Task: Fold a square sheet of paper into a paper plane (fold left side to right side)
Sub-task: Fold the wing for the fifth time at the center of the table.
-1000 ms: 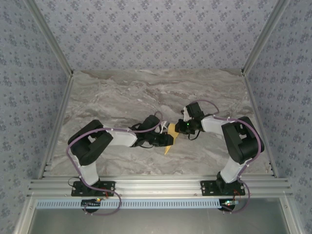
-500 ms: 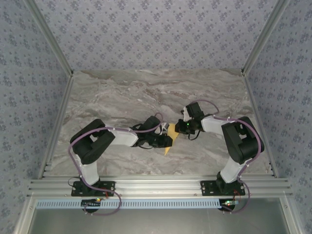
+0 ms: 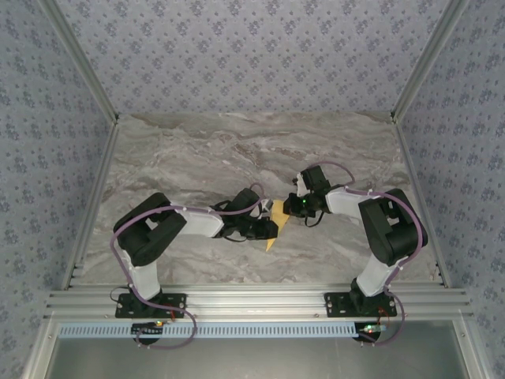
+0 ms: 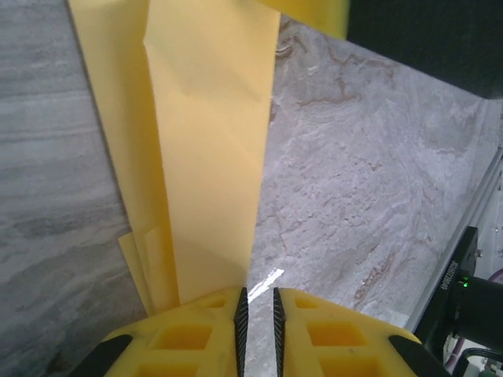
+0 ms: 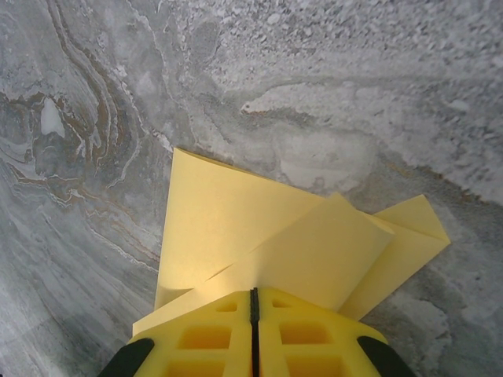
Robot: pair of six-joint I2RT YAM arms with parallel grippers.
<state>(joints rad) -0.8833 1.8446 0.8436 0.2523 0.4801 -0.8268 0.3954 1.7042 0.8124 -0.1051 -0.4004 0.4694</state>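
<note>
- The folded yellow sheet of paper (image 3: pixel 272 237) (image 4: pixel 208 157) (image 5: pixel 236 228) is being seen on the marble table (image 3: pixel 197 150), near its middle and a bit toward the near edge, between both grippers.
- A raised flap of the sheet is being pinched by the right gripper (image 3: pixel 289 208) (image 5: pixel 253 302), with its jaws pressed together.
- The left gripper (image 3: pixel 266 227) (image 4: pixel 257 302) is being held with its jaws narrowly apart, and bare table is being shown through the gap.
- The sheet's long strip is being touched at one finger (image 4: pixel 196 334). Whether it is pressed down cannot be told.

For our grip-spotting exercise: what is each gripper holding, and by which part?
The right gripper pinches the paper by the near edge of its folded flap. The left gripper has its jaws slightly apart at the paper's edge, apparently holding nothing.
</note>
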